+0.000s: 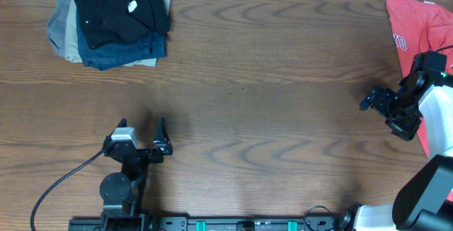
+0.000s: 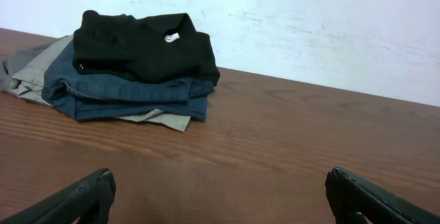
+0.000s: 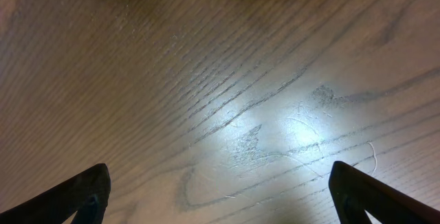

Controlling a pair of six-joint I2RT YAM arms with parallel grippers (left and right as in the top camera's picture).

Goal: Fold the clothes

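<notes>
The black shirt (image 1: 120,11) lies folded on top of the stack at the table's far left corner, one white logo (image 2: 171,38) facing up. Under it sit a dark blue garment (image 2: 130,93) and tan (image 2: 155,119) and grey (image 1: 60,20) pieces. The shirt's edges lie roughly within the blue layer's outline; nothing hangs over the table (image 1: 269,82) edge.

The left gripper (image 1: 140,128) hovers near the front edge, well apart from the stack, fingers spread wide and holding nothing. The right gripper (image 1: 380,112) hovers at the right side just beside a red shirt (image 1: 410,18), also spread and empty; its wrist view shows only bare wood.

Judged from this layout, the fold appears complete and the step in hand is to leave the stack undisturbed.

- Both arms are still, away from the far left corner.
- Fingers remain apart, so that no fabric is pinched.
- The left arm's cable (image 1: 64,181) stays clear of the stack.
- If a corner needs squaring, the left gripper approaches low from the front and nudges the black layer only; the thin fabric likely slides easily on the layers beneath.
</notes>
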